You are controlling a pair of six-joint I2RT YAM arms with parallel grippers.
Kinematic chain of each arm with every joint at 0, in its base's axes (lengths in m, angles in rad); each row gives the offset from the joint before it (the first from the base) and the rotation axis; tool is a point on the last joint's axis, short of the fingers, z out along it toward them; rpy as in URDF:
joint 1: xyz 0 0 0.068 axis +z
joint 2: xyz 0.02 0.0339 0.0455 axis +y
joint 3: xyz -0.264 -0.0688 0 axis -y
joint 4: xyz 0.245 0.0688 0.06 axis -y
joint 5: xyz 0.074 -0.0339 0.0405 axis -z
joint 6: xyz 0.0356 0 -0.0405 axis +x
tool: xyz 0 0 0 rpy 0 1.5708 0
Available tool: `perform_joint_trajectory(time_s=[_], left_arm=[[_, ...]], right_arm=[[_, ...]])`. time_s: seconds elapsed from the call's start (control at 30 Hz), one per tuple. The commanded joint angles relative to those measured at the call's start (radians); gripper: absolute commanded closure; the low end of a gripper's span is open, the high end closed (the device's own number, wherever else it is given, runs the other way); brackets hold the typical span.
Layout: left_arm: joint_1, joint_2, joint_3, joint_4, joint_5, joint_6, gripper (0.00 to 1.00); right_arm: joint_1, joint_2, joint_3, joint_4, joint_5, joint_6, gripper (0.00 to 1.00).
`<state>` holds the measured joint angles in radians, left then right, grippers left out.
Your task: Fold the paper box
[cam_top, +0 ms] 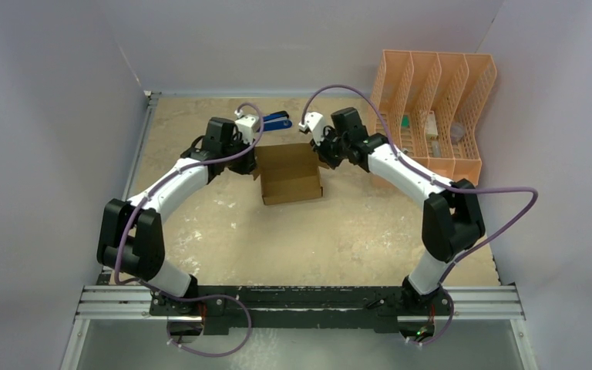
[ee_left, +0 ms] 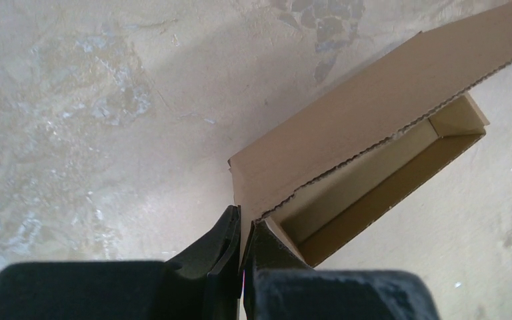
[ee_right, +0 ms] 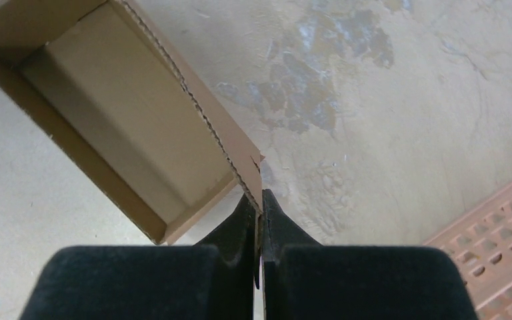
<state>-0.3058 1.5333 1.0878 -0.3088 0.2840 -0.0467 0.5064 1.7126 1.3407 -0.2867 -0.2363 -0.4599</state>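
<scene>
The paper box (cam_top: 289,173) is plain brown cardboard, formed into a small rectangular box with an open lid panel, lying at the table's middle. My left gripper (cam_top: 253,158) is shut on the box's left corner; in the left wrist view the jaws (ee_left: 245,230) pinch a thin wall of the box (ee_left: 373,127). My right gripper (cam_top: 322,153) is shut on the box's right corner; in the right wrist view its jaws (ee_right: 261,203) clamp the edge of the box (ee_right: 133,113), whose open inside shows.
A peach-orange mesh file organizer (cam_top: 435,108) stands at the back right with small items inside; its corner shows in the right wrist view (ee_right: 500,220). A blue object (cam_top: 277,120) lies behind the box. White walls enclose the table on three sides.
</scene>
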Motion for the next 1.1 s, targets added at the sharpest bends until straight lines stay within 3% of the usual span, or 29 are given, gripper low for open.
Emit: perform_joint_trajectory(time_s=[0.0, 0.47, 0.8, 1.07], left_arm=[[-0.043, -0.023, 0.025, 0.040, -0.070, -0.232, 1.00], [-0.061, -0.024, -0.002, 0.124, -0.224, -0.681, 1.00], [-0.102, -0.078, -0.072, 0.171, -0.280, -0.789, 1.00], [-0.113, -0.113, -0.094, 0.183, -0.328, -0.825, 1.00]], right_arm=[[0.037, 0.002, 0.041, 0.044, 0.137, 0.155, 1.00], [0.211, 0.069, 0.118, 0.006, 0.438, 0.416, 1.00], [0.231, 0.087, 0.136, -0.031, 0.442, 0.573, 1.00], [0.232, 0.141, 0.258, -0.210, 0.401, 0.707, 1.00]])
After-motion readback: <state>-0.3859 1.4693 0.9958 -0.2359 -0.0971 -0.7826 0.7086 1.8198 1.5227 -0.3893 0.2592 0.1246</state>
